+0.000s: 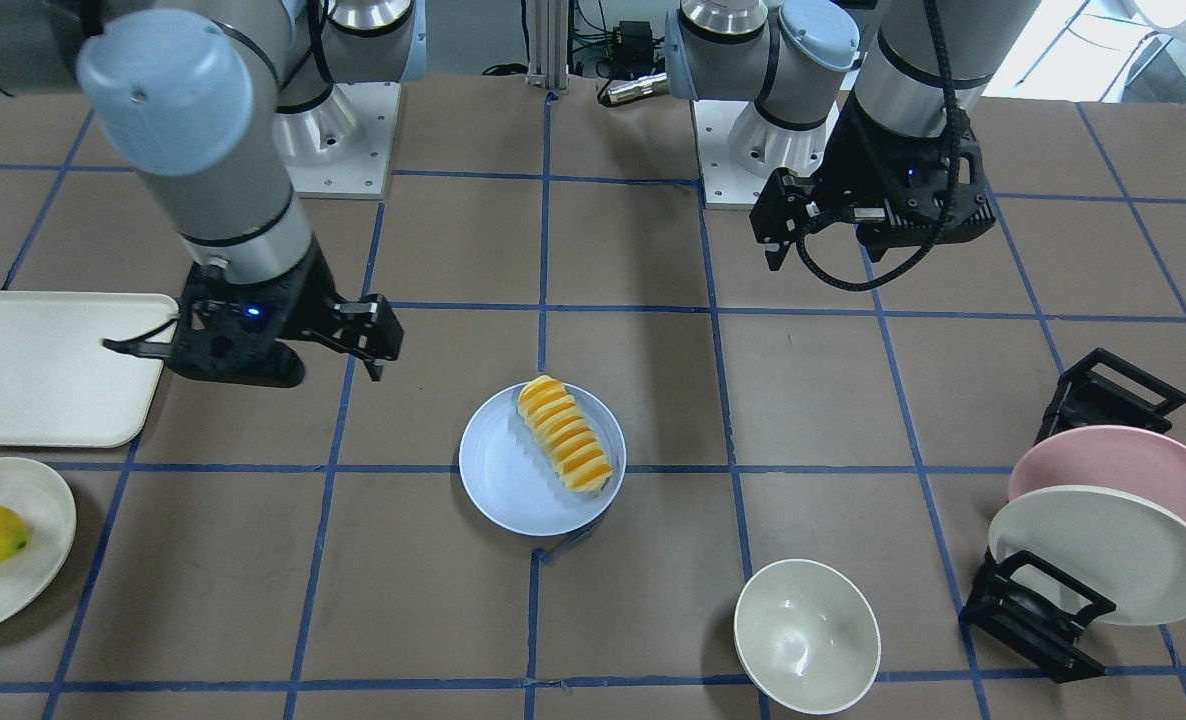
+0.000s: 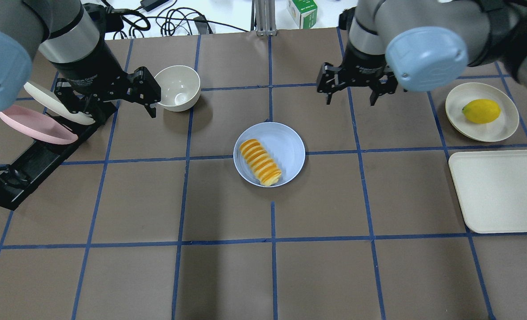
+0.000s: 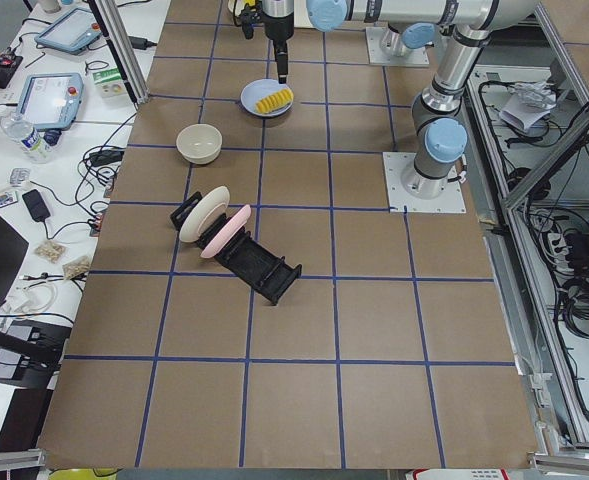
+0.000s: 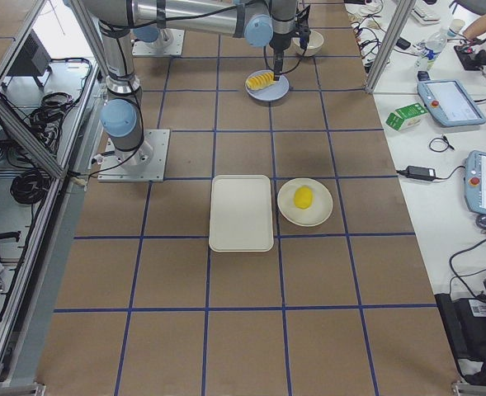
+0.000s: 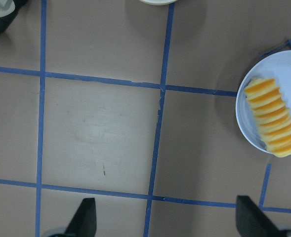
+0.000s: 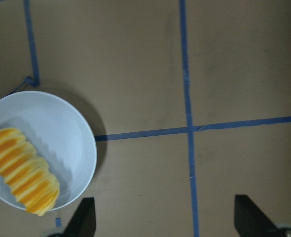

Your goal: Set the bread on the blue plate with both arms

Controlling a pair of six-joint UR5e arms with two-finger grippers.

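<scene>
Brown table point(image 2: 228, 275) marked with a blue tape grid.

**Overhead view.** The bread point(image 2: 260, 162) lies on the blue plate point(image 2: 288, 142) at mid-table, on the plate's left half. Its long axis slants from far left to near right. To either side hang the left gripper point(image 2: 108, 103) and the right gripper point(image 2: 350, 94), both well apart from the plate. Each has its jaws spread wide and holds nothing. The right one is the nearer.

**Front-facing view.** Both grippers hang above the table with the loaf between and below them. Nothing touches it.

**Side views.** Plate and bread sit far up the table beneath the arms. Jaw state is not readable here.

**Left wrist view.** The plate is cut by the right edge, with the whole loaf on it. Two fingertips point(image 5: 85, 219) stand wide apart at the bottom edge, bare table between them.

**Right wrist view.** The plate is at lower left, and the fingers are parted likewise over bare table.

**Bread.** About ten joined slices with orange-yellow crusts and pale cream sides. The loaf is unbroken and lies flat.

**Judgement.** The placing looks done, so any coming move is probably a withdrawal away from the plate on each side. A regrasp would instead have to meet the loaf's ends along its slanted axis.
</scene>
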